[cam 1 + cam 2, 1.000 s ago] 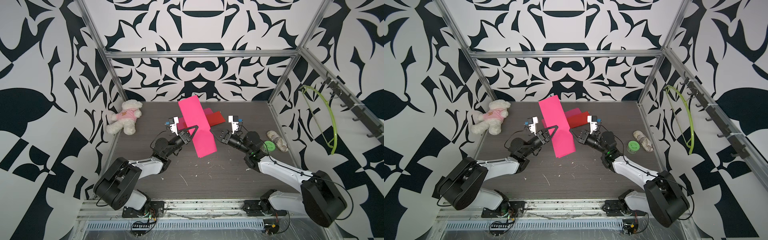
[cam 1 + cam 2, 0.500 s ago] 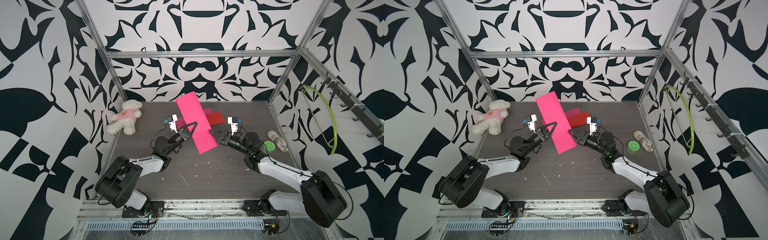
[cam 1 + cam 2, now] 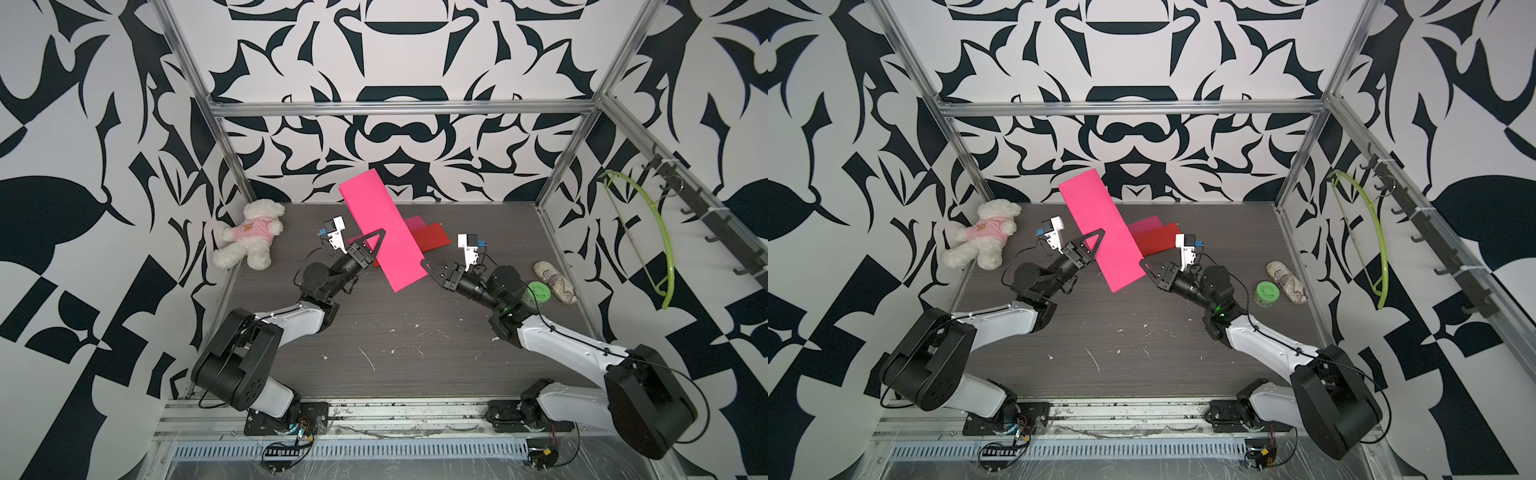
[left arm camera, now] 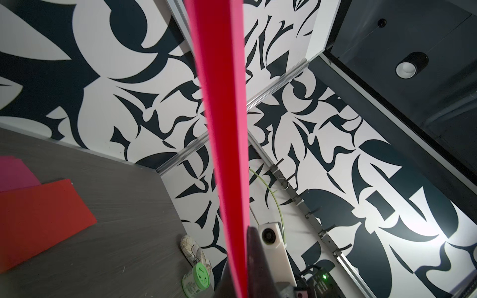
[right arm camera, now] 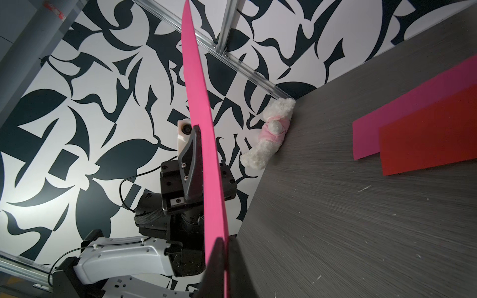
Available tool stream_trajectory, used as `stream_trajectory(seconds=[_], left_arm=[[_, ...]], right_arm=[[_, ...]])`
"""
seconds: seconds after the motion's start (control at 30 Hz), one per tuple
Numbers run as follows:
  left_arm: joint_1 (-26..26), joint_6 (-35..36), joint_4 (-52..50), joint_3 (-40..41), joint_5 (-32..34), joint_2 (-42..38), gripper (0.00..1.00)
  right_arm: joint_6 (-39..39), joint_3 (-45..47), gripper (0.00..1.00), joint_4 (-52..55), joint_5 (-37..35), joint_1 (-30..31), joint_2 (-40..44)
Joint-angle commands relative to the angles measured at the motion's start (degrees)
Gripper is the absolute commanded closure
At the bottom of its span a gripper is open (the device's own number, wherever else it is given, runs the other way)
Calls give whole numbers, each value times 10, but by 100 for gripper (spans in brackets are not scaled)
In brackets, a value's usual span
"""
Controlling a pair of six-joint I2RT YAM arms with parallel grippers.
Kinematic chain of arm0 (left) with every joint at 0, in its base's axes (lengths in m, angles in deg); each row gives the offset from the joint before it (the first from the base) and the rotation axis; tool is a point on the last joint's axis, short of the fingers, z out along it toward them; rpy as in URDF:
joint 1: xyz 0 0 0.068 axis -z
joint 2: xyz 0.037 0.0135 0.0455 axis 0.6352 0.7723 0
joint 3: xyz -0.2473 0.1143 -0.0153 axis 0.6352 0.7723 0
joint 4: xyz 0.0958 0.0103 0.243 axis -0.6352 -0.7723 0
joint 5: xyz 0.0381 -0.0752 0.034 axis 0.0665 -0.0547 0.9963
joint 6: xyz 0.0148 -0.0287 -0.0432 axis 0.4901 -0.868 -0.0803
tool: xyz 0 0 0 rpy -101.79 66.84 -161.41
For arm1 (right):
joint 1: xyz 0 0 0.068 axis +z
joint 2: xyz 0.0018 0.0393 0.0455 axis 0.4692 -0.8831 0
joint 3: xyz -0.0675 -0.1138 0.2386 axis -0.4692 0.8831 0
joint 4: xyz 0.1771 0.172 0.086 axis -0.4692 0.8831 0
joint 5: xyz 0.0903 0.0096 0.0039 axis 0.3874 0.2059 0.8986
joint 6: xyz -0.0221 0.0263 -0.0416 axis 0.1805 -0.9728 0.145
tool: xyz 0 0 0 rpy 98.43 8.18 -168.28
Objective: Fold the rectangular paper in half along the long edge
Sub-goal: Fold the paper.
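- Plush bear [image 3: 249, 235]: laid at the far left of the tabletop [image 3: 374, 332], clear of the work.
- Left jaws: clamped on the left long edge of the pink paper [image 3: 384, 232].
- Pink paper: held aloft and tilted above mid-tabletop between both arms, probably so that it is kept taut and its edges aligned.
- Right jaws: pinched shut on its near right corner.
- Red sheets [image 3: 432, 241]: laid flat beyond it.
- Green jar [image 3: 540, 293]: set aside at the right.

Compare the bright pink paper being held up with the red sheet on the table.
The pink paper is raised and tilted off the table; the red sheet lies flat on it. The pink paper is pinched in both arms' jaws; the red sheet is untouched. Both are rectangular sheets.
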Motion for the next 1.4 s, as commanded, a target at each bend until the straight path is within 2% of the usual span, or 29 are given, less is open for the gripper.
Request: stream_trajectory(seconds=[0.0, 0.03, 0.07, 0.1, 0.13, 0.17, 0.2, 0.23, 0.27, 0.33, 0.4, 0.47, 0.53, 0.6, 0.67, 0.77, 0.83, 1.07, 1.13, 1.23, 1.37], left_arm=[[-13, -6, 22, -18, -1, 6, 100], [-15, -6, 22, -20, -4, 7, 100], [-16, -7, 22, -20, -4, 7, 100], [-16, -8, 23, -20, -5, 6, 100], [-18, -8, 23, -22, -5, 7, 100], [-17, -8, 22, -21, -5, 7, 100], [-18, -9, 23, -21, -6, 6, 100], [-20, -9, 23, -20, -6, 6, 100], [-20, -9, 22, -21, -6, 6, 100], [-22, -10, 22, -19, -5, 6, 100], [-23, -10, 23, -19, -7, 6, 100], [-23, -9, 22, -20, -9, 9, 100], [-23, -8, -3, -26, -23, 14, 100], [-23, -1, -37, -30, -37, 15, 100], [-22, 11, -74, -30, -52, 11, 100], [-20, 43, -161, -33, -81, 2, 100], [-18, 79, -260, -53, -125, -5, 100], [-1, 261, -597, -129, -235, -6, 100], [10, 357, -747, -173, -226, 9, 100], [28, 464, -911, -235, -232, 59, 100], [46, 528, -993, -286, -225, 116, 100]], right_arm=[[7, -2, 78, -18, -7, 3, 19], [8, -2, 64, -16, -11, 3, 19], [11, -1, 66, -14, -10, 3, 19], [13, -4, 96, -14, -3, 3, 18], [13, -6, 100, -15, 3, 3, 17], [13, -7, 100, -14, 4, 3, 16], [11, -7, 87, -14, 2, 4, 15], [10, -6, 69, -13, -3, 4, 15], [11, -6, 65, -13, -5, 4, 15], [13, -7, 100, -15, 4, 3, 15], [13, -8, 100, -18, 7, 3, 13], [19, -5, 68, -6, -8, 3, 19], [43, -4, 42, 25, -21, 3, 33], [80, -11, 23, 82, -36, 3, 53], [123, -21, 13, 149, -56, 3, 74], [186, -39, 7, 244, -85, 3, 102], [225, -54, 6, 301, -100, 2, 115], [295, -84, 6, 395, -116, 3, 124], [303, -85, 6, 404, -118, 3, 125], [310, -85, 6, 416, -120, 3, 126], [314, -81, 6, 424, -122, 4, 126]])
